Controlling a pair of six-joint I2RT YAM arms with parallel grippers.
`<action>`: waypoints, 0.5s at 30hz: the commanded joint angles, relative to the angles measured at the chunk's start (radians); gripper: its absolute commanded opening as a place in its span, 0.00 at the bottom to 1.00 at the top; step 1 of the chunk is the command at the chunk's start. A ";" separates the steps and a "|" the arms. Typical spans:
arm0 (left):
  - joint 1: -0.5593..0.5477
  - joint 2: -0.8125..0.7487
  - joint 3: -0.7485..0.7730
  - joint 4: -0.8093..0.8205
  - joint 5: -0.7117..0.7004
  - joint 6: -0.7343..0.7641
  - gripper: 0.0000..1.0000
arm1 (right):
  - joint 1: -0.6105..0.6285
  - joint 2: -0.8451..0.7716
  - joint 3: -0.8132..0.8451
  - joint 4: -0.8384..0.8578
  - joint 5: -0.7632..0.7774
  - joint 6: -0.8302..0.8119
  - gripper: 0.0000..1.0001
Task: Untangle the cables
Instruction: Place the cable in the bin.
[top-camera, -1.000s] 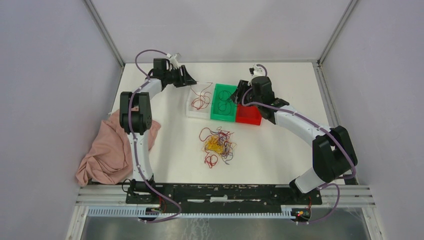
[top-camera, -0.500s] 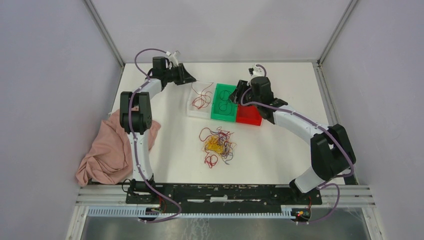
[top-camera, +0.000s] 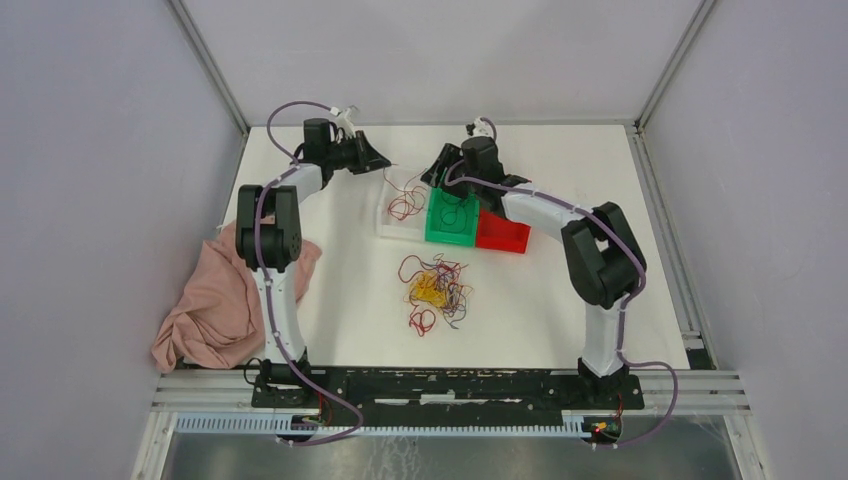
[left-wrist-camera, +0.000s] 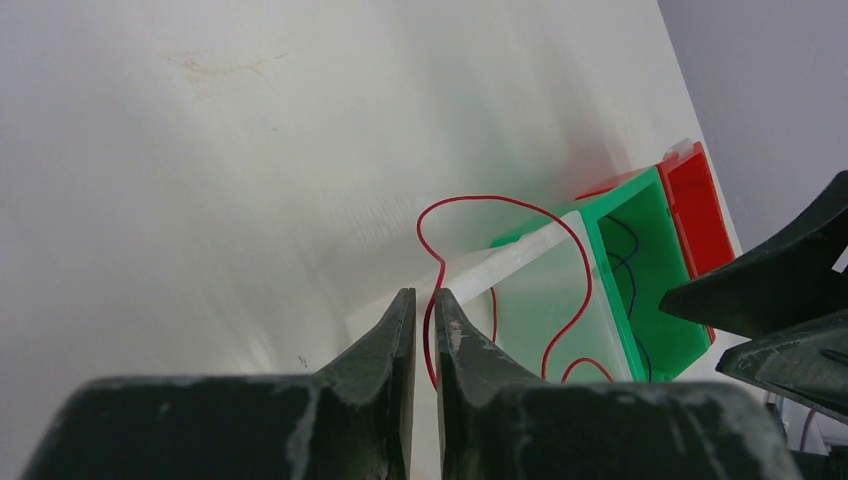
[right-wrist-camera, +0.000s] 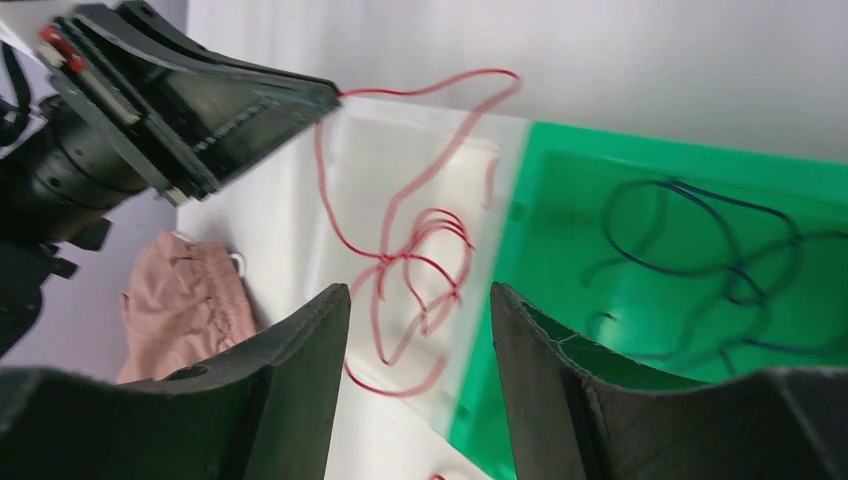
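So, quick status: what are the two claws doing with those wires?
Left claw shut on a red cable trailing into the clear tray. Right claw open near that tray. Main tangle untouched; nothing in the way.

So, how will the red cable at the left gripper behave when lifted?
Probably floppy: the red cable sags in loose curls from the left gripper. Likely very light, being so thin. Its loops may snag on each other.

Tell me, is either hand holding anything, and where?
Left hand pinches a red cable, seemingly partway along; right hand is open, holding nothing.
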 joint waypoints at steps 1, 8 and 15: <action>-0.001 -0.089 -0.014 0.069 0.019 0.029 0.16 | 0.045 0.083 0.185 0.004 0.021 0.054 0.61; -0.001 -0.117 -0.024 0.126 0.049 0.019 0.14 | 0.075 0.207 0.339 -0.078 0.058 0.023 0.60; -0.001 -0.129 -0.039 0.151 0.060 0.018 0.12 | 0.091 0.230 0.364 -0.165 0.137 0.014 0.59</action>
